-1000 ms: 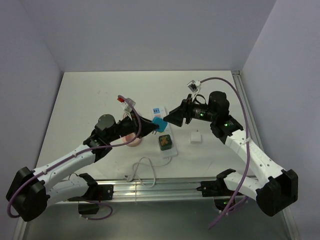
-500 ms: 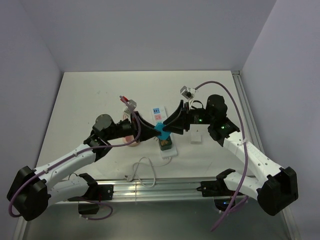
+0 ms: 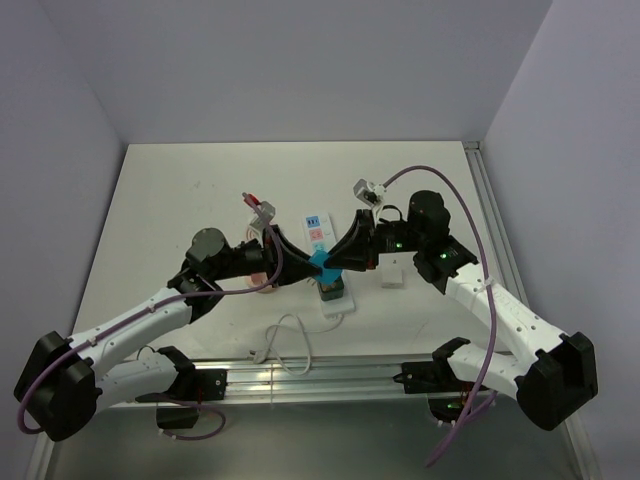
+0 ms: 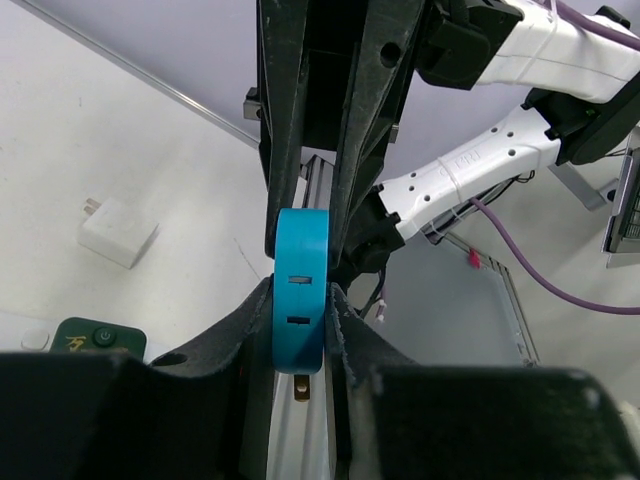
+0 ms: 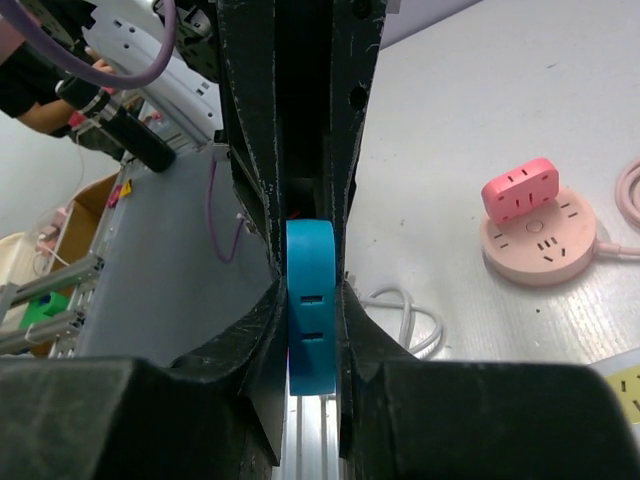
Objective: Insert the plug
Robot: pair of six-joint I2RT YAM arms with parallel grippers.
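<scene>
A blue plug (image 3: pixel 322 264) hangs in the air above the white power strip (image 3: pixel 316 224), pinched from both sides. My left gripper (image 3: pixel 314 262) is shut on it from the left, and my right gripper (image 3: pixel 331 262) is shut on it from the right. In the left wrist view the blue plug (image 4: pixel 300 290) sits between my left gripper (image 4: pixel 300 305) jaws, a brass prong (image 4: pixel 301 388) pointing down. The right wrist view shows the same blue plug (image 5: pixel 311 300) clamped by my right gripper (image 5: pixel 311 310).
A green plug (image 3: pixel 330 290) sits in the strip just below the blue one. A white adapter (image 3: pixel 391 274) lies to the right. A pink round socket (image 5: pixel 540 245) carries a pink plug (image 5: pixel 520 190). A white cable (image 3: pixel 290 335) loops near the front edge.
My right gripper has come in from the right and closed onto the blue plug that my left gripper was holding. Both have moved slightly towards the front edge.
</scene>
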